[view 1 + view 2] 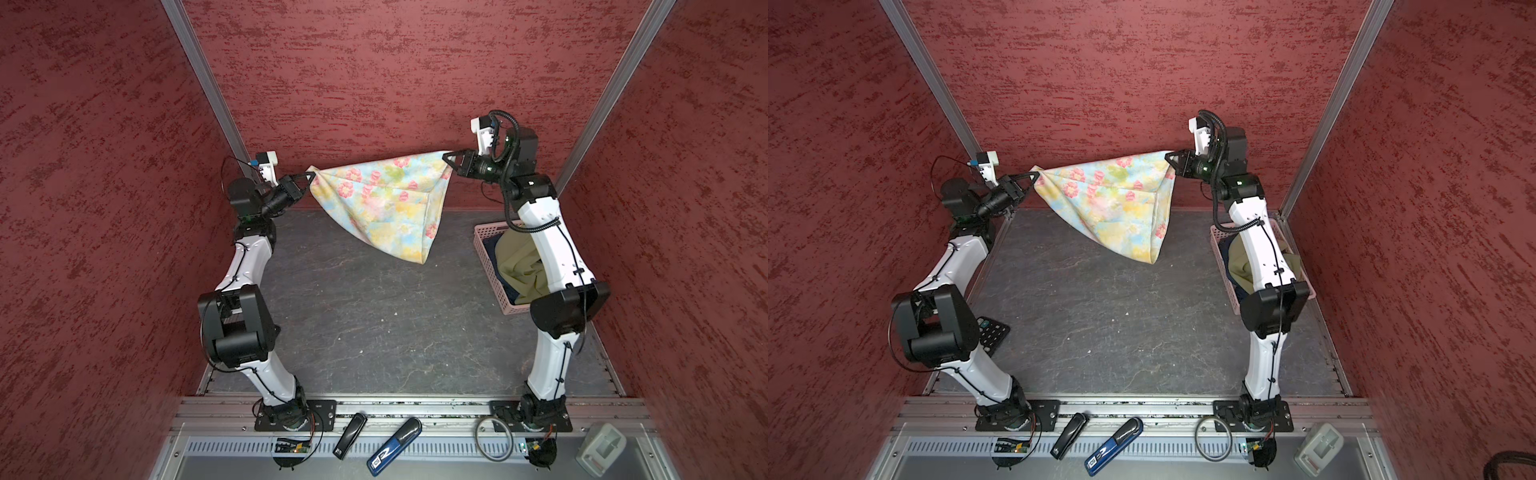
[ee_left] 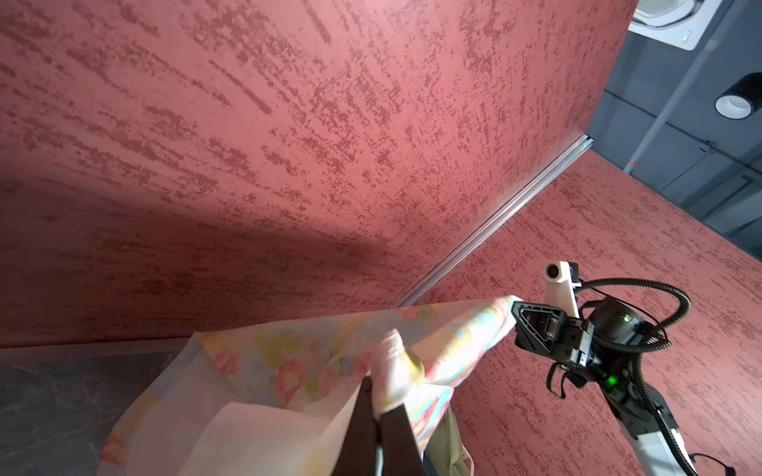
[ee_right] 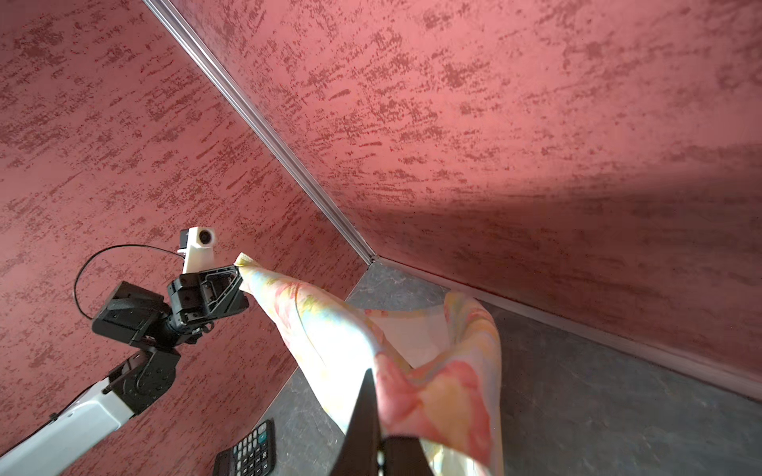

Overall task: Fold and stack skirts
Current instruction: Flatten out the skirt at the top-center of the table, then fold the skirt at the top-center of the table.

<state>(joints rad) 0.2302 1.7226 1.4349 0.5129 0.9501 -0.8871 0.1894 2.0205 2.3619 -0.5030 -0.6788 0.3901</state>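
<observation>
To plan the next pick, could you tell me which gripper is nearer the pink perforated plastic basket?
Right. The right gripper is raised near the basket's far end; the left gripper is across the table, both clamping the pastel floral skirt.

A robotics lab cell: red panel walls (image 1: 374,62), aluminium framing (image 1: 199,75), robot arms (image 1: 245,266) bolted to a rail (image 1: 415,409).

left arm (image 1: 245,266): raised, left jaws clamped | right arm (image 1: 548,245): raised, right jaws clamped | tips facing inward

Bright overhead light, blurred foreground cloth
</observation>
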